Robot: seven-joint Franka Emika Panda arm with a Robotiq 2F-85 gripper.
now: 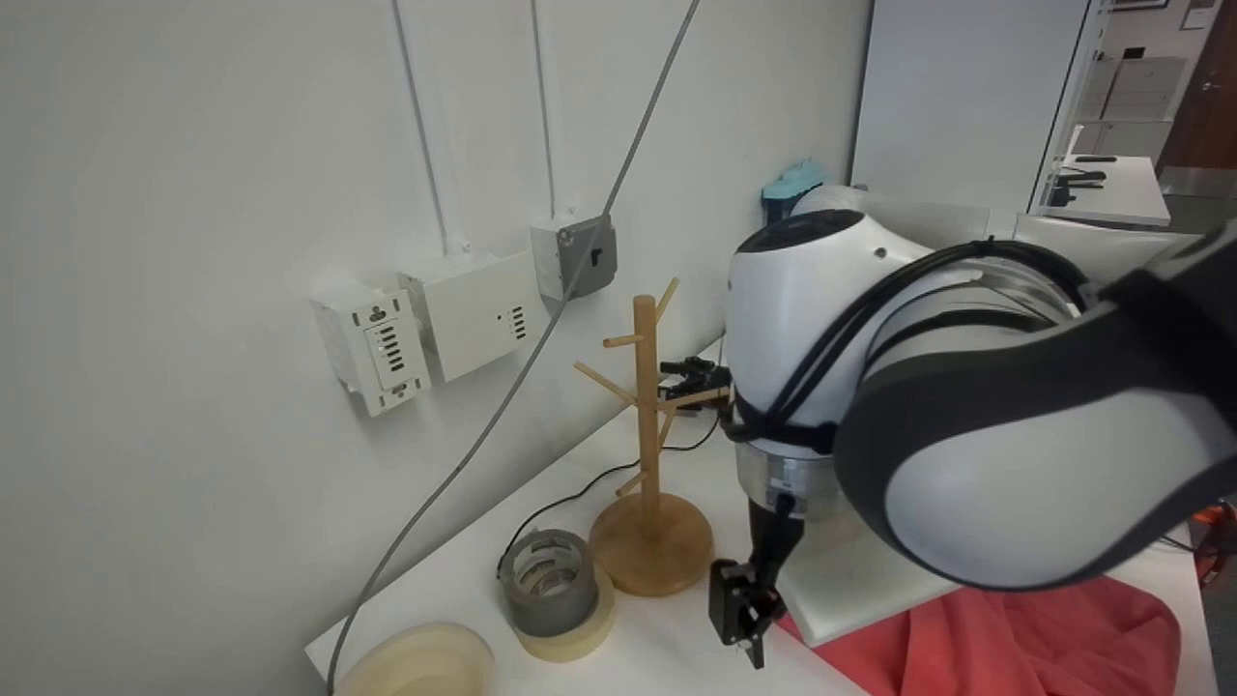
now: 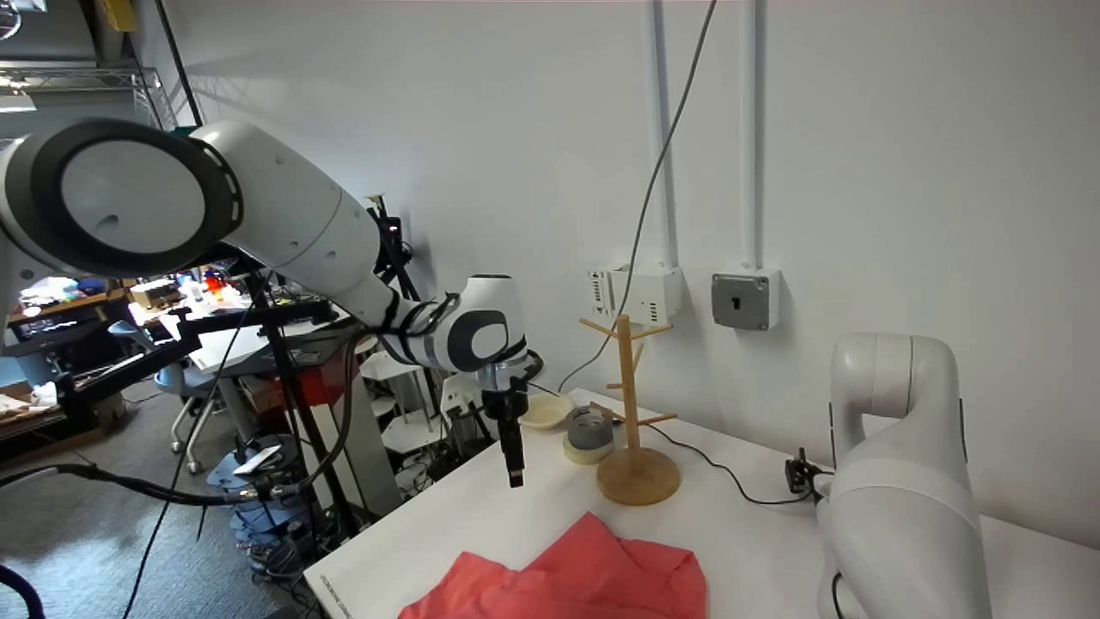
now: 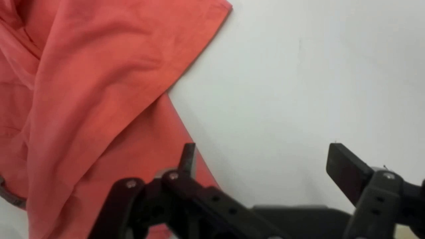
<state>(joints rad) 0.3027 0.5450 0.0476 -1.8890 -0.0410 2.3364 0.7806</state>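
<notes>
— A white wall (image 2: 481,172) stands at the back, with a grey switch box (image 2: 741,301) fixed to it. In front runs a white table (image 2: 748,550).

— And the gripper (image 3: 262,147)?

— It points down above the table. The wrist view shows its fingers spread wide, with white tabletop visible between them.

— Where does the red cloth (image 2: 593,576) lie?

— Rumpled on the table, at about five o'clock from the gripper in an exterior view. In the wrist view it spans from seven round to twelve o'clock, one corner near twelve. The fingertip on the nine o'clock side shows over the cloth's edge, the one toward three over white tabletop. They hang well above the table.

— What else is nearby?

— A wooden mug tree (image 2: 630,404), upright on its round base, at three o'clock from the gripper in an exterior view. A grey duct tape roll (image 1: 556,609) rests on a cream tape roll (image 1: 570,650), just beside that base, at eight o'clock from it in an exterior view.

— And the shallow cream bowl (image 1: 425,652)?

— Near the rolls, again toward eight o'clock, partly cut off by the edge of view.
</notes>
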